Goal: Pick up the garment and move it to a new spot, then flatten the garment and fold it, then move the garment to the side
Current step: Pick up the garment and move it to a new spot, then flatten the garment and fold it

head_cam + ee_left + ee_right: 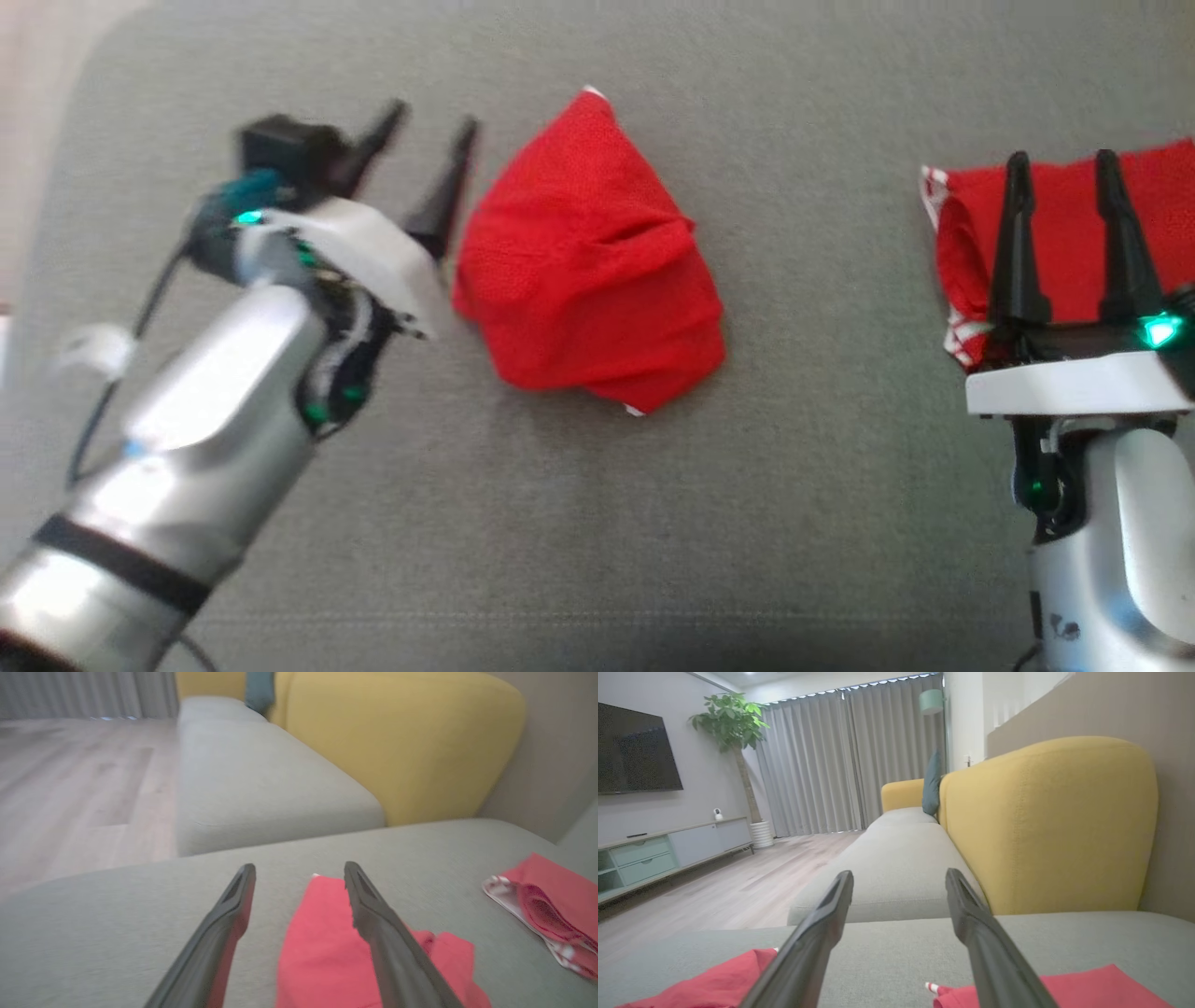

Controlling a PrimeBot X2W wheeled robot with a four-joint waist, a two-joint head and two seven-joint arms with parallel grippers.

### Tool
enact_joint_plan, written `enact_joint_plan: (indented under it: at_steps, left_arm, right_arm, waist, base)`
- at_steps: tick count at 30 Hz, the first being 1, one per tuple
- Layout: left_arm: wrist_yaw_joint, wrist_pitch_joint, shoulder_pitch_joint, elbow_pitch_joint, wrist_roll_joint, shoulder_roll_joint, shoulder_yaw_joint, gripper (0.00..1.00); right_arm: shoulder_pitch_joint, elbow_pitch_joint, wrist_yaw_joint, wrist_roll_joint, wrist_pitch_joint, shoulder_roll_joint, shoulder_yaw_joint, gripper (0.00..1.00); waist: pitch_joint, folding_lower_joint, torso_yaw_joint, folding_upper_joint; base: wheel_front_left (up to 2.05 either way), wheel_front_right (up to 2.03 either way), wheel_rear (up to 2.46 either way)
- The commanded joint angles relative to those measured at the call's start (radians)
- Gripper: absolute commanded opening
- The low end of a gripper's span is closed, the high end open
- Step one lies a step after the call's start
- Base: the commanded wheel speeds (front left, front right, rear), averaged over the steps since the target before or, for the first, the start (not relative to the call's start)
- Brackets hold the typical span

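Red garment [588,261] lies in a crumpled, rounded heap on the grey seat cushion [794,485], with white trim showing at its far tip and near edge. No part is spread flat and no fold is formed. Left gripper [431,119] stands just to the left of the garment, fingers pointing away from the robot, jaws spread wide and grasping nothing. Whether its nearer finger brushes the cloth edge cannot be told from the blurred head view. Right gripper [1061,159] hangs well to the right of the garment, jaws likewise apart and empty, above a second red cloth [1069,252] that lies flatter and well apart from the garment. Assessment: the garment appears set down at its spot, so the flattening step is in hand but not yet begun. The next move calls for both grippers to come to opposite edges of the garment, pinch a single layer at each, and draw outward evenly. A grip on the bunched middle would likely only drag the heap.
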Motion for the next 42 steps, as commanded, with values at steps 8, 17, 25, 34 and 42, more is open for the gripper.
enact_joint_plan:
  at_steps: [8, 17, 25, 34, 42]
  left_arm:
    - [0.118, -0.073, 0.176, -0.189, 0.003, 0.136, 0.166, 1.0]
    - [0.215, -0.077, 0.493, -0.405, 0.221, 0.029, 0.357, 1.0]
    - [0.15, -0.077, 0.675, -0.42, 0.418, -0.102, 0.484, 1.0]
    - [0.049, -0.077, 0.699, -0.393, 0.508, -0.176, 0.594, 1.0]
    - [-0.017, -0.077, 0.693, -0.342, 0.554, -0.232, 0.613, 1.0]
  right_arm:
    - [0.036, -0.023, 0.007, 0.0, 0.016, -0.001, 0.027, 1.0]
    - [0.118, 0.032, 0.007, 0.046, -0.026, -0.001, 0.068, 1.0]
    - [0.162, 0.075, 0.007, 0.082, -0.057, -0.001, 0.109, 1.0]
    - [0.158, 0.097, 0.007, 0.076, -0.065, -0.001, 0.129, 1.0]
    - [0.091, 0.183, 0.007, 0.09, -0.013, -0.001, 0.181, 1.0]
  waist:
    - [-0.104, 0.0, 0.096, 0.0]
    - [-0.161, 0.0, 0.122, 0.0]
    - [-0.183, 0.0, 0.118, 0.0]
    - [-0.173, 0.0, 0.134, 0.0]
    - [-0.139, 0.0, 0.174, 0.0]
  base:
    - [0.0, 0.0, 0.0]
    - [0.0, 0.0, 0.0]
    - [0.0, 0.0, 0.0]
    - [0.0, 0.0, 0.0]
    - [0.0, 0.0, 0.0]
